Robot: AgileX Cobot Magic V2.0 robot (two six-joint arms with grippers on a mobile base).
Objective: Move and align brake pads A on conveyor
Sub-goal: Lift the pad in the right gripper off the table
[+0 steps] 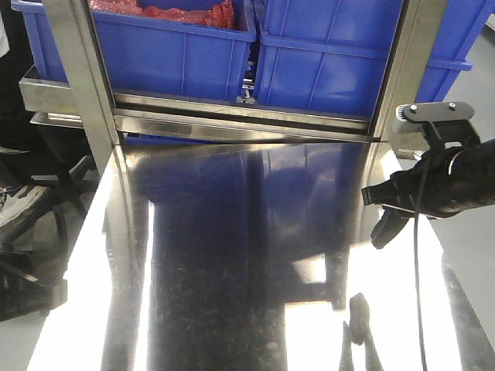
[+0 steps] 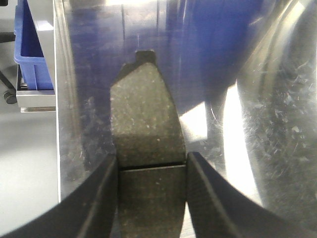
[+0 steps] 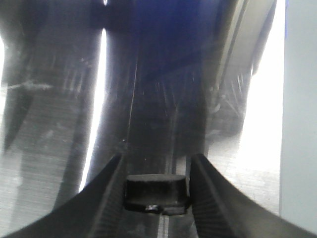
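steel table (image 1: 232, 309) open; blue bins (image 1: 170, 54), uprights (image 1: 77, 85) block far edge.

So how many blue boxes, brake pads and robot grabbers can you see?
Blue boxes: 2
Brake pad, held in the left gripper: 1
Dark piece, seen end-on in the right gripper, maybe another pad: 1
Grippers: 2
Total: 6
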